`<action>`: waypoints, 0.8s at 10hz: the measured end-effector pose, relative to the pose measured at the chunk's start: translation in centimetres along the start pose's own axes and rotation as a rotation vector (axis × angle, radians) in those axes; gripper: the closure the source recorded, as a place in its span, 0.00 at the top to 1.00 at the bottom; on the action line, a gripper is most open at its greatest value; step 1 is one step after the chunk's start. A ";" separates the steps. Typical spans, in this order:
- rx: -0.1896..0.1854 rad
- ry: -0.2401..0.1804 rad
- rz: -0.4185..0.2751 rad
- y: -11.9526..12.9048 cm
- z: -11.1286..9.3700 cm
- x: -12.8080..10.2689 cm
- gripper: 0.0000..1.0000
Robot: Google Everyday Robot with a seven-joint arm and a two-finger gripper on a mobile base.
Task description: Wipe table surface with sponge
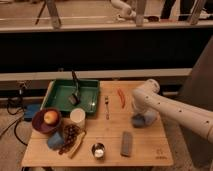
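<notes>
Pincer [139, 115] low at sponge [146, 121], right side of table [107, 131], below red item [121, 97]. Grip state: cannot tell.

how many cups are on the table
3: white cup by the green tray's front corner; small metal cup near the table's front edge; blue cup beside the purple bowl. Gripper at the sponge.

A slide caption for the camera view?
The gripper is down at the sponge on the table surface, near a red object.
</notes>
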 end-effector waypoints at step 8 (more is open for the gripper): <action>0.042 -0.002 -0.154 -9.6 -0.3 -0.4 0.00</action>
